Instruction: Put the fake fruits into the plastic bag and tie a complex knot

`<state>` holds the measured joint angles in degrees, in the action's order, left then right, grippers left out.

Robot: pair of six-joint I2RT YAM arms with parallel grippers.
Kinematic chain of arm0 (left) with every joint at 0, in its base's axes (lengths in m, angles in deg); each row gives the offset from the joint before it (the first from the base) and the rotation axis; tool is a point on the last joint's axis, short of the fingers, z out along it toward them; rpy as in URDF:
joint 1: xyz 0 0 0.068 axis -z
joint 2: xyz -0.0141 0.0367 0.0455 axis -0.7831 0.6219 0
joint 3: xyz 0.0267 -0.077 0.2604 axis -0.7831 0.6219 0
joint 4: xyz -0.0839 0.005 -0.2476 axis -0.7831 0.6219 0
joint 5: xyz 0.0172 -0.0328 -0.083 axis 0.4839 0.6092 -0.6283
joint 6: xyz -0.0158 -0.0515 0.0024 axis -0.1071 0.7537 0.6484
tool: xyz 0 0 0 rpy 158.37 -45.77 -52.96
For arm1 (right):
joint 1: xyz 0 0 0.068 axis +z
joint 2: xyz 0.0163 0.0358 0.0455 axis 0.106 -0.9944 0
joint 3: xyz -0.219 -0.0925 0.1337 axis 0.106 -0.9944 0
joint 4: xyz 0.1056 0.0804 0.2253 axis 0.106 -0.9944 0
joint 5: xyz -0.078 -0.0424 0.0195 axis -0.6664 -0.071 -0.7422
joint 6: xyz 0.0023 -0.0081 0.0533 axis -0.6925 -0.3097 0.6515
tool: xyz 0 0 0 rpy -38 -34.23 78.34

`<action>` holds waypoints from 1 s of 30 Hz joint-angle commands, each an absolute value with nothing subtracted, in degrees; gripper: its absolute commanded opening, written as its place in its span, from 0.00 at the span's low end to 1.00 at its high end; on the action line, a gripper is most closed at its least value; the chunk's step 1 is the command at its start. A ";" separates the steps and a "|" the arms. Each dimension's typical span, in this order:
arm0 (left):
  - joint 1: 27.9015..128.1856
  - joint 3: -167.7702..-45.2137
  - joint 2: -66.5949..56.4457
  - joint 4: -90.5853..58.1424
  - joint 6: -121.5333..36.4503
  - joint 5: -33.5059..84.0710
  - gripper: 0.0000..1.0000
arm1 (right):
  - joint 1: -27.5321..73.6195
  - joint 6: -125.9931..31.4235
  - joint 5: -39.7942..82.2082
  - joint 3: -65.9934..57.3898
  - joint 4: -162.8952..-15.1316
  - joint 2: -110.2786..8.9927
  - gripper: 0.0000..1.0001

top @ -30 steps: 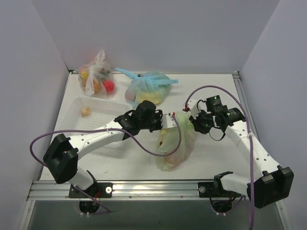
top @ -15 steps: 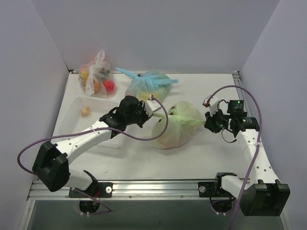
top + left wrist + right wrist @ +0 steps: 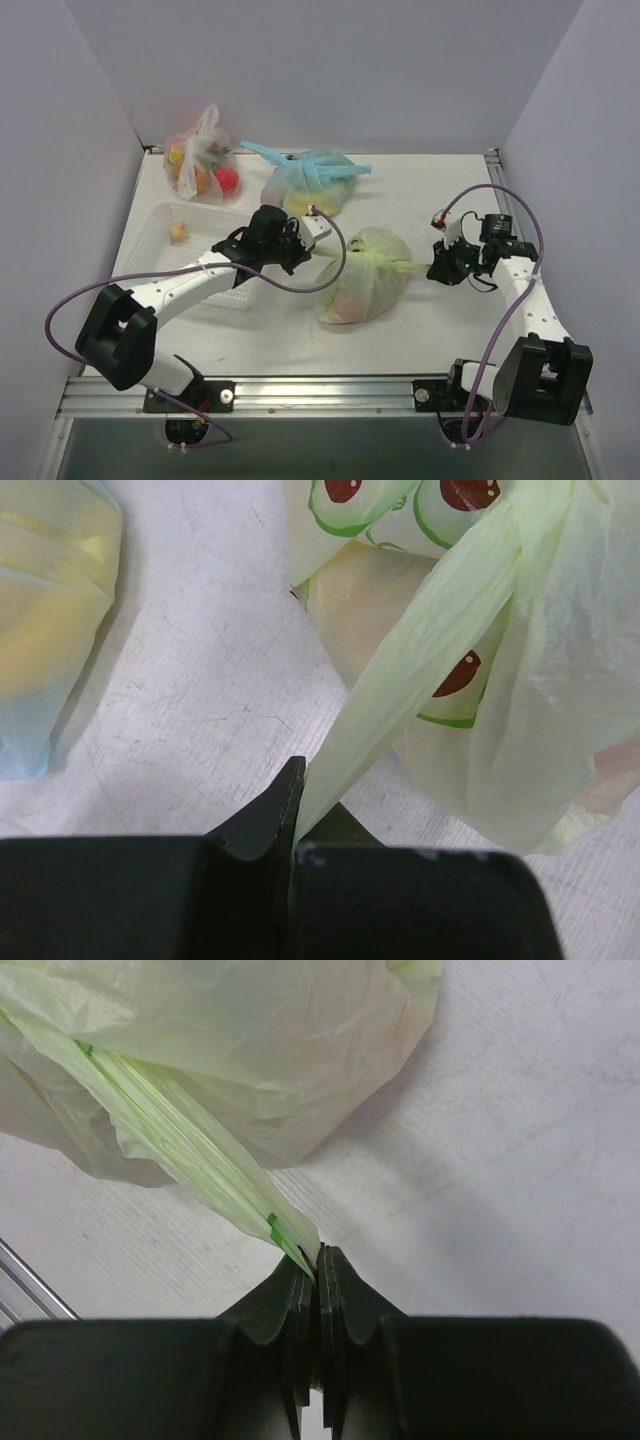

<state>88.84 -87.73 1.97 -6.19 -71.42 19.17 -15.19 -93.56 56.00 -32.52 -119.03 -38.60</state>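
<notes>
The pale green plastic bag point(image 3: 365, 288) lies on the white bench point(image 3: 440, 190), about in the middle, between the two arms. It is full and rounded. Its two handle loops are pulled out to opposite sides as thin, tight strips.

The left pincer point(image 3: 308, 250) is closed narrow on the left strip point(image 3: 400, 680). In the left wrist view the strip goes down between the dark fingers. Only one fingertip point(image 3: 285, 795) shows well; the other is mostly hidden behind the plastic. The right pincer point(image 3: 438, 270) is closed too, its jaws pressed together on the folded end of the right strip point(image 3: 190, 1150).

The fake fruits inside the bag are hard to make out. Through the film only a pale yellow-orange shape point(image 3: 350, 610) is seen, and I cannot tell which fruit it is. The printed marks point(image 3: 458, 675) are green rings with a dark red centre, and some are cut off by the picture edge.

One small orange fruit point(image 3: 179, 232) lies in the white basket point(image 3: 210, 225) at the left, apart from the bag. Behind are a light blue knotted bag point(image 3: 310, 185) and a clear bag point(image 3: 200, 165) with fruit.
</notes>
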 commanded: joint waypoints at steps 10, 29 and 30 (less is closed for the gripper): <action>80.02 -99.72 5.21 0.47 -71.79 29.50 0.00 | -25.33 -94.35 36.68 -20.25 -119.98 -44.44 0.00; 83.18 -117.14 23.64 -3.31 -69.50 30.81 0.00 | -29.46 -86.01 35.46 -3.52 -116.19 -62.27 0.00; 83.18 -119.64 25.24 -3.48 -68.89 32.04 0.00 | -29.46 -83.48 35.19 -1.38 -116.10 -63.16 0.00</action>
